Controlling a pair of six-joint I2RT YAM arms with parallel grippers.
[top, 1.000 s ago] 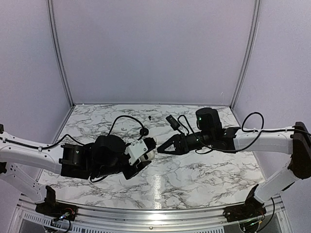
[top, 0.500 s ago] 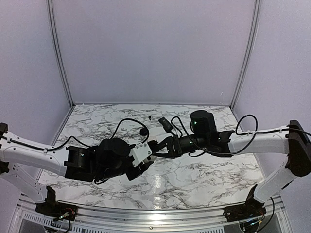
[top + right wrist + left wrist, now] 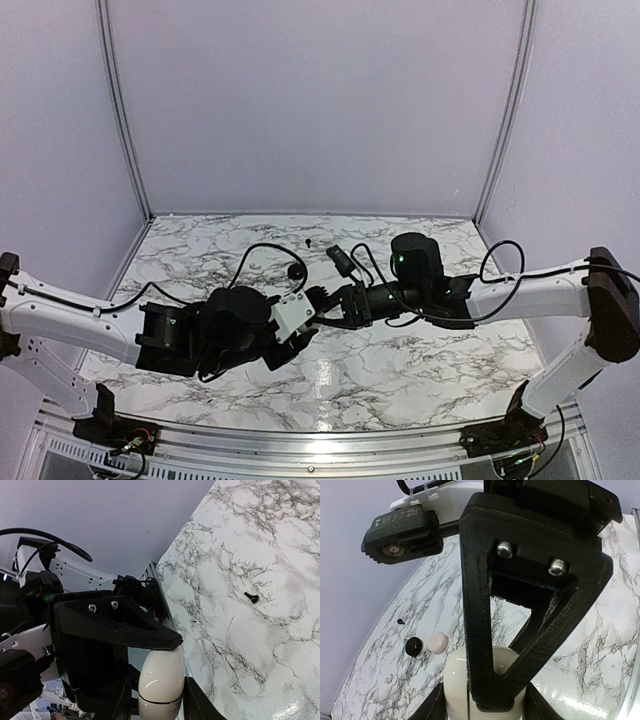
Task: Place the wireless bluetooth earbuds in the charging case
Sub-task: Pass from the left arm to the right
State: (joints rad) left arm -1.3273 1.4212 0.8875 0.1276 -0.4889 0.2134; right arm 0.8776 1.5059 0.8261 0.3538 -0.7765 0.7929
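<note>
1. Find the right gripper (image 3: 157,705) drawn in from three o'clock over the last second. Now sits nose to nose with the left gripper (image 3: 480,707) at mid-table in the top view.
2. Find its jaws narrowing over that same second, one on each side of the charging case (image 3: 160,675). Cannot tell from the wrist view whether they are truly clenched on the shell or only brushing it.
3. See the left gripper unchanged in width, grasping the charging case by its body and holding it raised off the marble table (image 3: 420,350).
4. Read the case as closed: seam unbroken around the shell, no pinkish inside on show.
5. Spot two earbuds, small and white, lying on the marble, well apart from the case.
6. Take the change as a two-handed hold being set up, probably to pry the lid open while the left steadies the body. Nothing inserted yet, so count the task as early.
7. Watch for slip: smooth rounded shell, two pinches crowded onto one small body, little spare surface for either.
</note>
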